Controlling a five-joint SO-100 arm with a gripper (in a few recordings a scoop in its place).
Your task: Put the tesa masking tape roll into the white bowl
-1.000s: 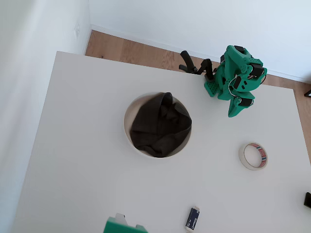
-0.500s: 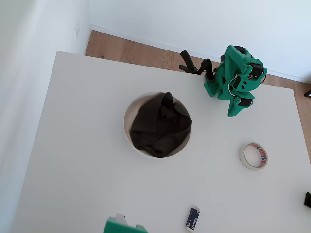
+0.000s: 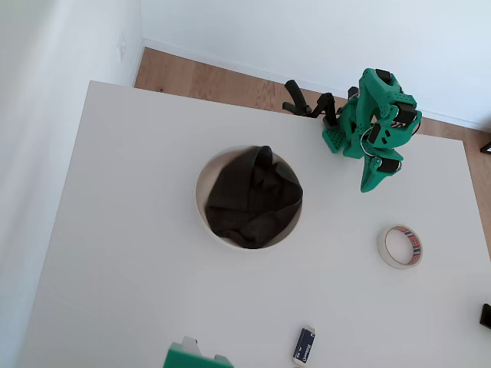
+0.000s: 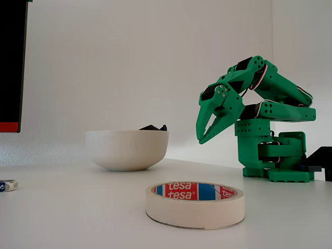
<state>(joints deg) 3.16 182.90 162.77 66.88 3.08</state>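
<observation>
The green two-finger gripper point(image 4: 203, 136) hangs folded close to the arm's base, its tips angled downward, well above the white table point(image 3: 130, 230). In the fixed view the 2 jaws look nearly pressed together with only a sliver between them, and they pinch nothing.

The cream-white ring of tesa masking tape with the red and blue printed core point(image 3: 400, 246) lies flat on the table, its hole facing up, so it has no long axis to line up with. In the overhead view it sits below and slightly right of the gripper point(image 3: 372, 181), well apart from it. The large round white bowl holding dark brown-black cloth point(image 3: 201, 201) lies to the left of both, well apart from the tape.

The coming move likely calls for reaching out and down toward the roll, with the jaws spread to straddle 1 wall of the ring.
</observation>
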